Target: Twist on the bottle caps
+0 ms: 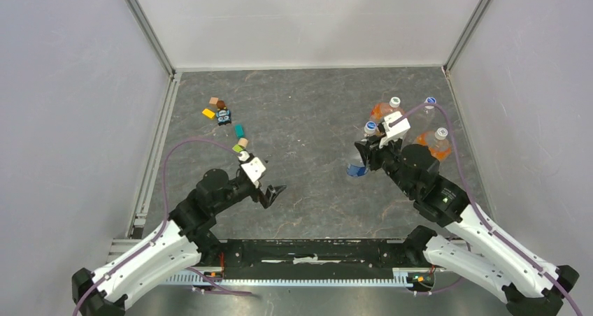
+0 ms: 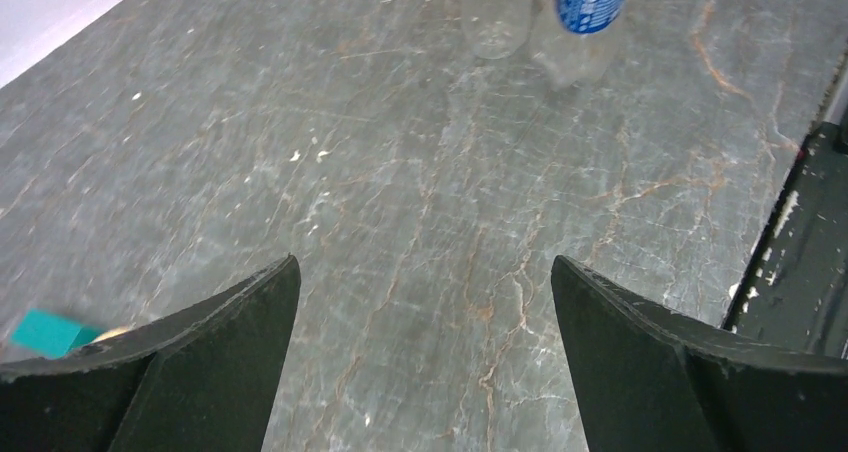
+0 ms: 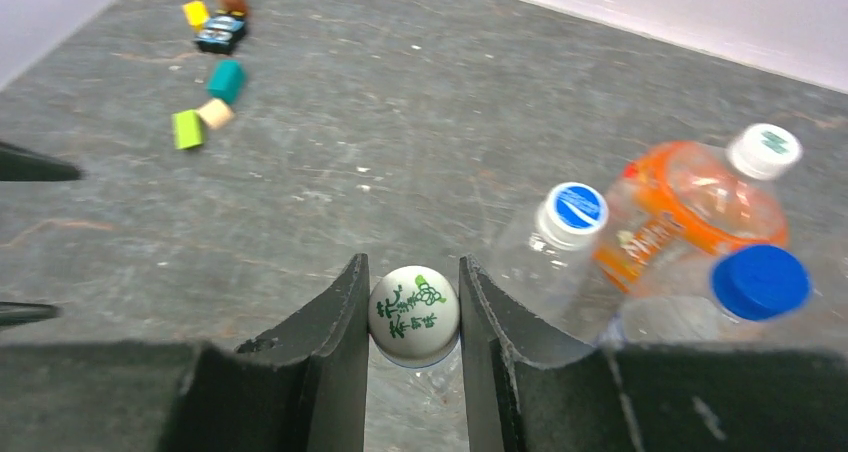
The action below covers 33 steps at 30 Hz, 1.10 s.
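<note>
The right gripper [image 3: 413, 275] is closed tight on a white cap with green print [image 3: 414, 314], one finger pressing each side. The cap sits on top of a clear bottle [image 3: 415, 404] directly under the fingers, toward the right edge of the tabletop [image 1: 308, 106]. Just beside it, on the far side, stands a second clear bottle [image 3: 528, 264] with a blue-marked white cap [image 3: 578, 207] on it. The left gripper [image 2: 425, 264] hangs with jaws spread wide and empty, left of the middle toward the near edge, well apart from both bottles.

The bottles [image 1: 370, 129] stand grouped on the table [image 1: 308, 120] at right, small blocks [image 1: 222, 116] lying far left.
</note>
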{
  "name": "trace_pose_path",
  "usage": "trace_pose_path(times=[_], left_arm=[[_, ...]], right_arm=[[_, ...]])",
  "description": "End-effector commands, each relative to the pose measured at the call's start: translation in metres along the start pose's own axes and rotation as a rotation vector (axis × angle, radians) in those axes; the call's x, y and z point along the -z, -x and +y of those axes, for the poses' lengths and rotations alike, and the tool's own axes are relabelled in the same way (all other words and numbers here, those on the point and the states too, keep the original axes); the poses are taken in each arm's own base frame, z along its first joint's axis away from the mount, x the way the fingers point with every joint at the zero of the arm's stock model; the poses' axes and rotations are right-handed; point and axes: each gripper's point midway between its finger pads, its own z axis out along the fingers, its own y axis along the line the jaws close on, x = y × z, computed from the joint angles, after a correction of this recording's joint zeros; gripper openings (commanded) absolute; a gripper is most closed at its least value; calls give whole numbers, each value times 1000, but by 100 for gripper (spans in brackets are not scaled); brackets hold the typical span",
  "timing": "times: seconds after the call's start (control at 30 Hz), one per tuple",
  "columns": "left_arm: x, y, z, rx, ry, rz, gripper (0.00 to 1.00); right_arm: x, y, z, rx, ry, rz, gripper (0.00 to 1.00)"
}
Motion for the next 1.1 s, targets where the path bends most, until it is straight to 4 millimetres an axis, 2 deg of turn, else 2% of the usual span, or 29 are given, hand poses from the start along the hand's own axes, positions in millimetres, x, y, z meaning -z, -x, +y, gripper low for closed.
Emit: trace_pose_path(times=[0.0,0.1,0.27,0.43,0.73,0.8,0.9,1.07], left_arm=[[21,-11,18,109,150,28,100],[30,-14,25,137,213,-14,100],[41,-14,38,173,307,-45,100],[41,-16,42,187,334,-28,100],[38,-18,43,188,334,-9,100],[37,-18,42,187,333,-7,100],[37,-18,42,187,328,-9,100],[36,-18,40,184,318,-6,100]], right_arm=[[3,5,-32,38,-122,-5,0],[1,-2,-47,38,-162,7,0],[-4,-8,-57,3,-155,8,0],[-5,-19,-67,-6,-175,12,0],[-3,-27,-68,-22,-166,0,1],[-3,-30,-67,-26,-163,7,5],[-4,-31,-66,-26,-158,12,19],[-2,-27,-65,-12,-147,18,35]])
